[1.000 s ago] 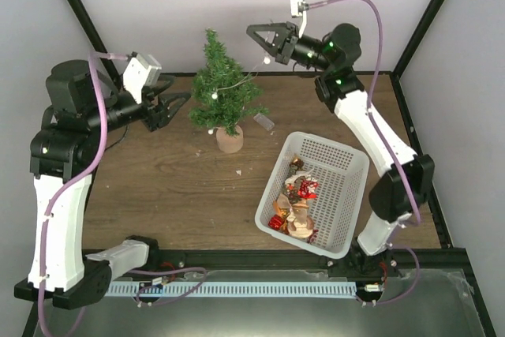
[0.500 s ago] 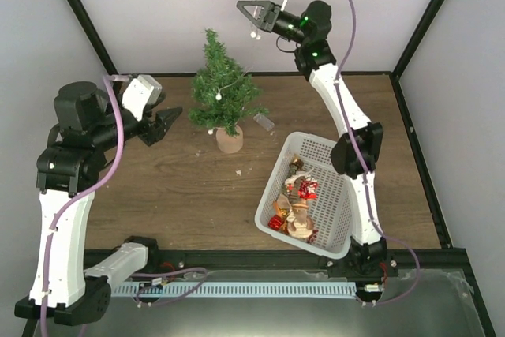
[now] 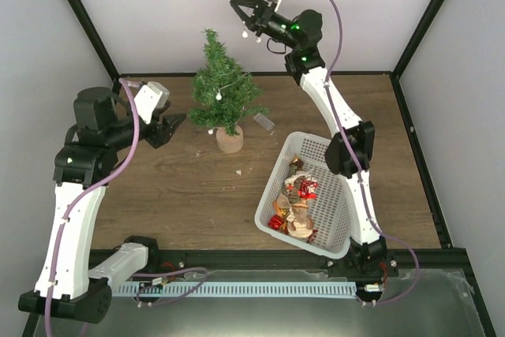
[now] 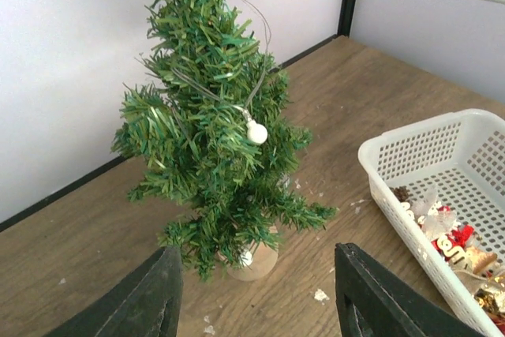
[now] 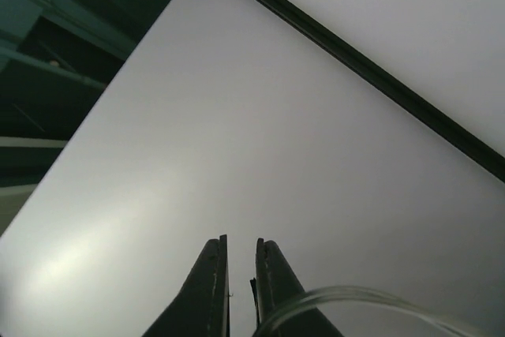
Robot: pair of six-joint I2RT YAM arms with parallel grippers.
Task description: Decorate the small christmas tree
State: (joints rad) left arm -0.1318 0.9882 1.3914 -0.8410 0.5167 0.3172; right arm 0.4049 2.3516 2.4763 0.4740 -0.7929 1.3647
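Observation:
The small christmas tree (image 3: pixel 221 92) stands at the back of the table on its round tan base (image 3: pixel 230 141). A thin wire with white bulbs (image 3: pixel 215 95) is draped over it. My right gripper (image 3: pixel 237 7) is raised high above and just right of the treetop, shut on the end of the light string; two white bulbs (image 3: pixel 247 35) hang under it. In the right wrist view the fingers (image 5: pixel 241 244) stand almost together against the wall. My left gripper (image 3: pixel 175 124) is open and empty, left of the tree. In the left wrist view its jaws (image 4: pixel 259 249) frame the tree (image 4: pixel 213 132).
A white plastic basket (image 3: pixel 347 167) holding several red and gold ornaments (image 3: pixel 296 203) sits right of the tree; its rim shows in the left wrist view (image 4: pixel 379 171). A small clear object (image 3: pixel 264 121) lies by the tree base. Crumbs (image 3: pixel 240 172) dot the wood.
My right arm has swung left and dipped slightly, carrying the string end high above the treetop. My left arm has shifted down and slightly nearer.

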